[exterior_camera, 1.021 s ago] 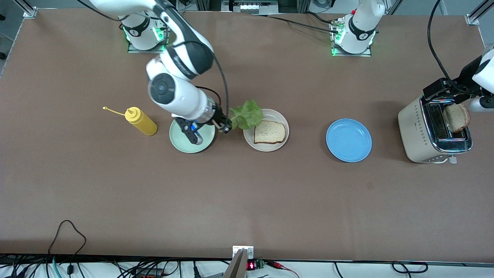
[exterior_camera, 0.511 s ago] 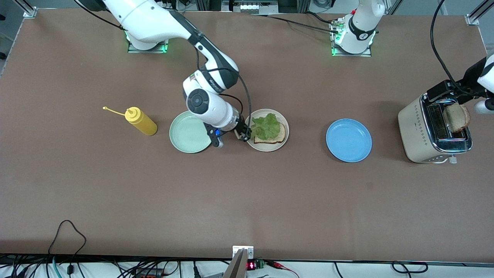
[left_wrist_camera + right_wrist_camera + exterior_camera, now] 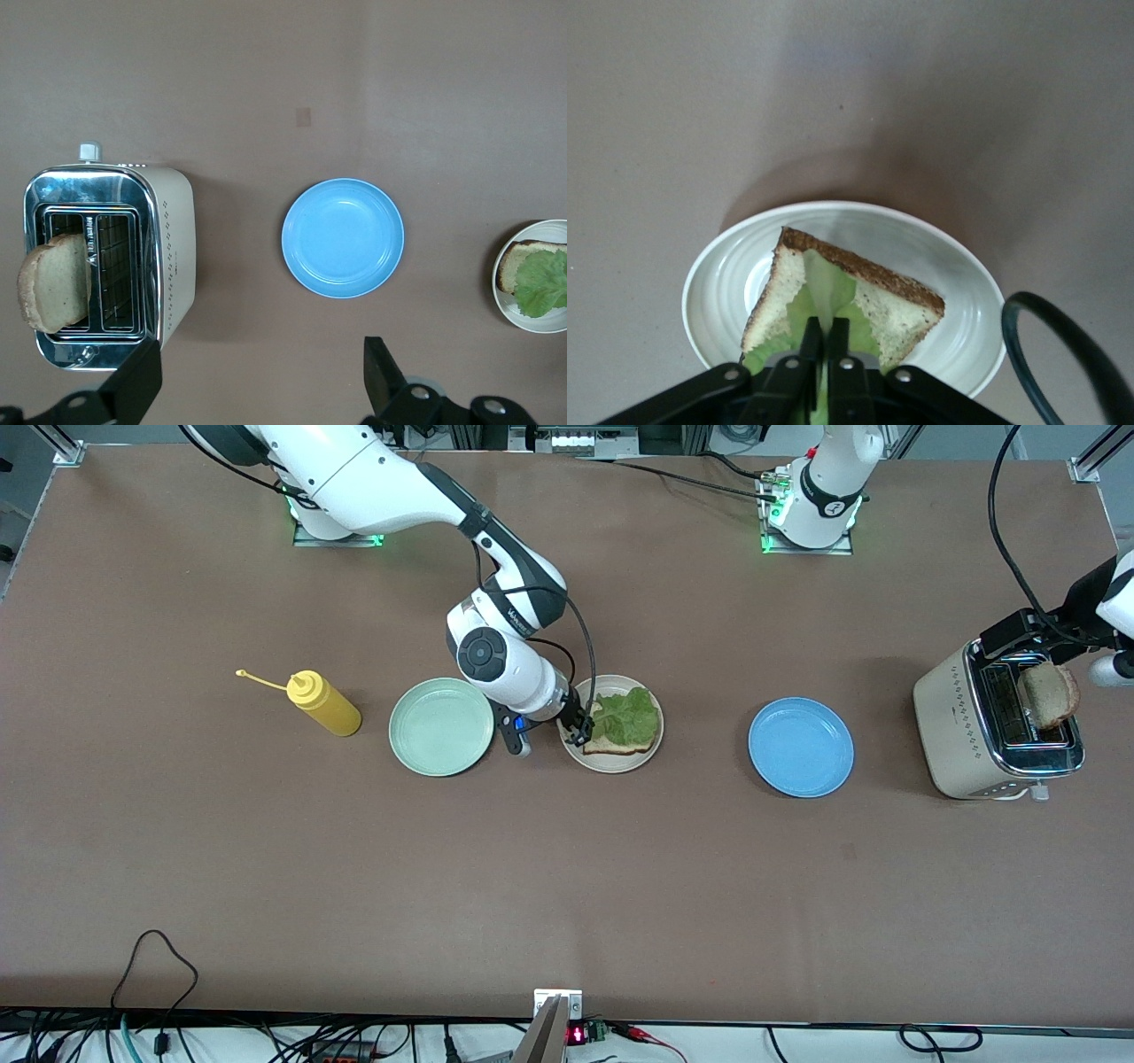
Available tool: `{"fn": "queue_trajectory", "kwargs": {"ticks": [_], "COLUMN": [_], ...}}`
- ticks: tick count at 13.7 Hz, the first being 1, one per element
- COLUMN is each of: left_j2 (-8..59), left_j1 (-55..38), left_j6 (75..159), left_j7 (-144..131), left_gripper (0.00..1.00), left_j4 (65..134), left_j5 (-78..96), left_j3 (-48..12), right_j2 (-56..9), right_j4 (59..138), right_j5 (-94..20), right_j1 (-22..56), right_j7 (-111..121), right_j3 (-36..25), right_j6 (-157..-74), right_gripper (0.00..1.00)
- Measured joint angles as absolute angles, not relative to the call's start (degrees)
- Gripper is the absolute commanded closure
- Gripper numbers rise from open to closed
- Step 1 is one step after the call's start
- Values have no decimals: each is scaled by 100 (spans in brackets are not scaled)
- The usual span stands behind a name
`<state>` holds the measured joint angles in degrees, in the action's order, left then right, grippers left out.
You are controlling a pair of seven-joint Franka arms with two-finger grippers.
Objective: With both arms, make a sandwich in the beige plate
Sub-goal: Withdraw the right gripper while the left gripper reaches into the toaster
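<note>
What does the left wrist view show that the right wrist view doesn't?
Left wrist only: the toaster with a bread slice sticking up from a slot, the blue plate, and the open left gripper over the table. Right wrist only: the right gripper shut on the lettuce. Both: the beige plate, its bread and lettuce.

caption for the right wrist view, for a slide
Right gripper shut on the lettuce leaf, laying it over the bread slice in the beige plate.
</note>
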<state>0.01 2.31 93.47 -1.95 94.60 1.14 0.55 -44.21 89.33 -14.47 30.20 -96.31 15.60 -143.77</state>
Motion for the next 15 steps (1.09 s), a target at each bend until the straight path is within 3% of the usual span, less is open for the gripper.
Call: {"fn": "queue_trajectory", "kwargs": {"ticks": [6,11,15], "left_j2": [78,120,454], "left_j1": [230,266,947], "left_j6": [9382,9413,9412], "left_j7": [-195,-191,-188], "left_gripper": [0,0,0], "left_j4": [9460,9420,9407], "left_j5": [115,113,110], "left_j3": [52,50,88], "right_j2": [-4112,-2953,-2111], "right_j4": [8742,8699,8705], "right_j5": [-1444,-1446,-1438], "right_j1": [2986,2385,2024], "right_j7": [-9533,-7786,-5604], "right_j3": [1351,1029,249], "right_j6": [-14266,-12078,-10521], "right_gripper": [0,0,0]}}
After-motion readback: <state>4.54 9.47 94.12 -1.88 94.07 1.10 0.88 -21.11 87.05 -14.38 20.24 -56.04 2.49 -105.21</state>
